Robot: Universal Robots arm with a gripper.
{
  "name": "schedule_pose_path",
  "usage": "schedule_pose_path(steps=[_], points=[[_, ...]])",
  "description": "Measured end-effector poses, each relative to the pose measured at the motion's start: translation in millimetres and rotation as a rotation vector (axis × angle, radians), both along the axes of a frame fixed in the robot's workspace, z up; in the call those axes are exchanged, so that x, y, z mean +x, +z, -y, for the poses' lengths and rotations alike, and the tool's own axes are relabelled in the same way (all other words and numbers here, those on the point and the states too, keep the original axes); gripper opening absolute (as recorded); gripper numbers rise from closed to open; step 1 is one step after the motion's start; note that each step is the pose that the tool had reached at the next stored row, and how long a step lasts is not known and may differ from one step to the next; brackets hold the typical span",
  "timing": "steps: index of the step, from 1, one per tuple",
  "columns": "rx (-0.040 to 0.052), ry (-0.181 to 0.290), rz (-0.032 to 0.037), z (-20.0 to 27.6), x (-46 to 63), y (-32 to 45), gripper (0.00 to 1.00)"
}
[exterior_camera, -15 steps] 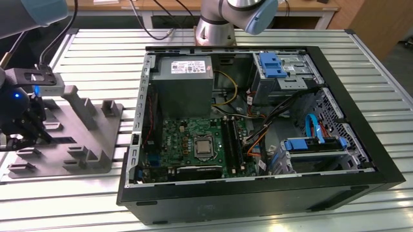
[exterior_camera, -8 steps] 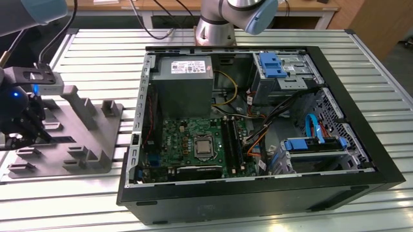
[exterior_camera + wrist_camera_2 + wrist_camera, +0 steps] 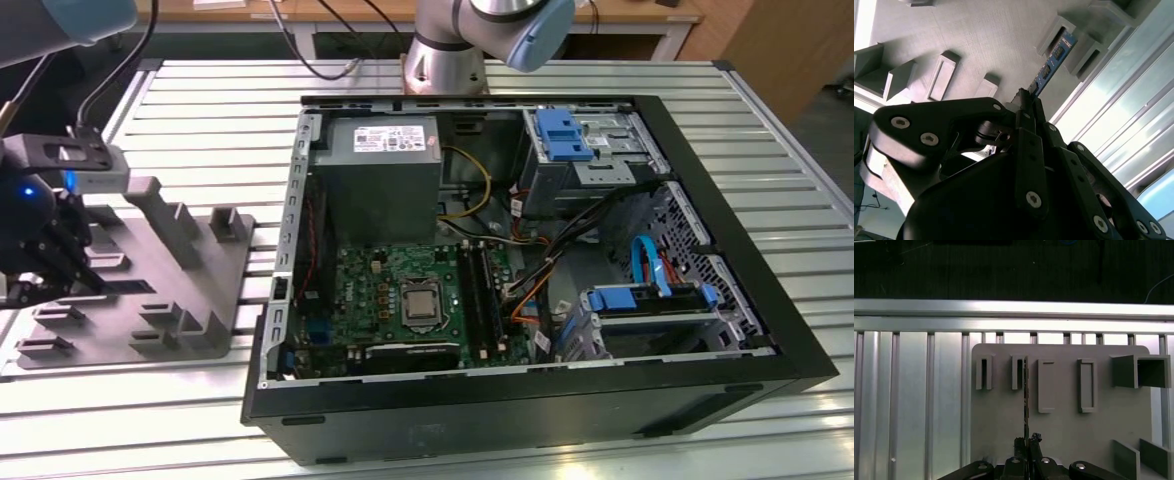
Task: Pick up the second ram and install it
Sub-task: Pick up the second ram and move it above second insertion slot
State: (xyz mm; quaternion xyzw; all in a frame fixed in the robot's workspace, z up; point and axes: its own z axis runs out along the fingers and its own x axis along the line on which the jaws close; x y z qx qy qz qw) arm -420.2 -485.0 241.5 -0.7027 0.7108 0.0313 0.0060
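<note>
Grey plastic tray lies below the gripper, whose fingers are pinched tight on the near end of the second ram. The stick runs straight out ahead of the fingertips, its far end at a slotted holder. The open computer case stands well aside.

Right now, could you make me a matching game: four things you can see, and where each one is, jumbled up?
Things:
1. thin blue-and-black stick, the second ram
2. grey plastic fixture tray
3. black metal computer case
4. grey metal power supply box

Places:
A. lying open on the slatted metal table
B. pinched in the black end effector
C. fitted inside the case
D. on the table, to the exterior view's left of the case

Pairs: 1-B, 2-D, 3-A, 4-C.
</note>
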Motion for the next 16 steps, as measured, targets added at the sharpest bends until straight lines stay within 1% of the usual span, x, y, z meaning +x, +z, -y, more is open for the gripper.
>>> schedule_pose_path(steps=[16], points=[[0.0, 0.0, -0.0001, 0.0, 0.0, 5.9, 0.14]])
